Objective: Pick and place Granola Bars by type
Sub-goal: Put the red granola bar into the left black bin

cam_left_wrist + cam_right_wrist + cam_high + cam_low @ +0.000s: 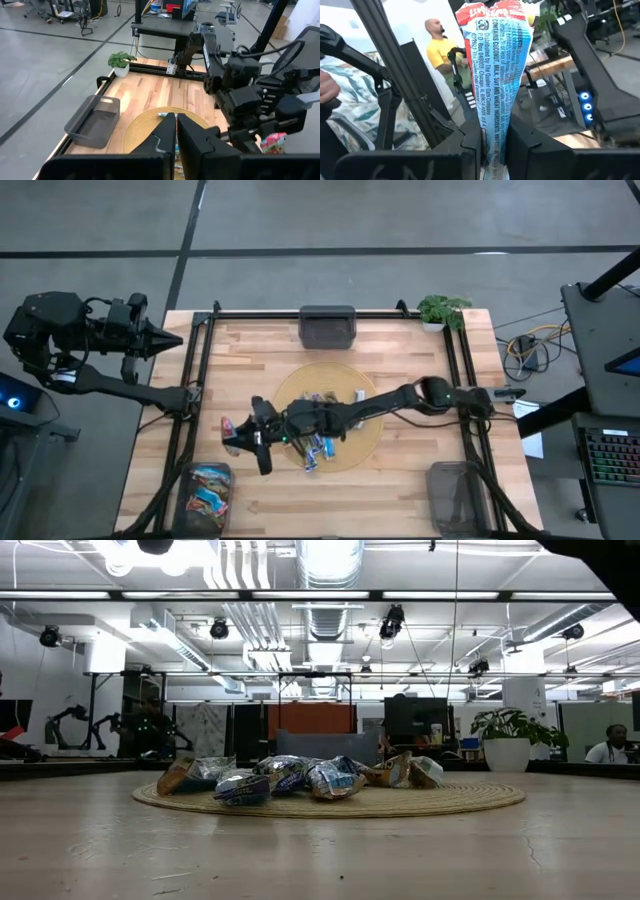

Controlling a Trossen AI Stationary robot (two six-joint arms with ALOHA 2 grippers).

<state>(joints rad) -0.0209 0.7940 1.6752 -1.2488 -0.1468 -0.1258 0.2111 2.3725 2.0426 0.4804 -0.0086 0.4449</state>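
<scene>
The left hand (170, 340) waits at the desk's far left, fingers shut on nothing. The near-left bin (208, 490) already holds some bars. Just right of it the right hand (232, 436) pinches one bar (496, 75) by its middle — light, crinkly, slippery foil, best gripped at the flat seam. More bars (322, 448) lie on the round mat (370, 438), mid-desk.

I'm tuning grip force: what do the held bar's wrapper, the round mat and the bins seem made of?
Bar in right gripper: thin glossy printed film, creased, likely foil-plastic. Round mat: woven straw-like fibre, matte, ribbed. Bin: translucent grey, smooth, probably plastic.
</scene>
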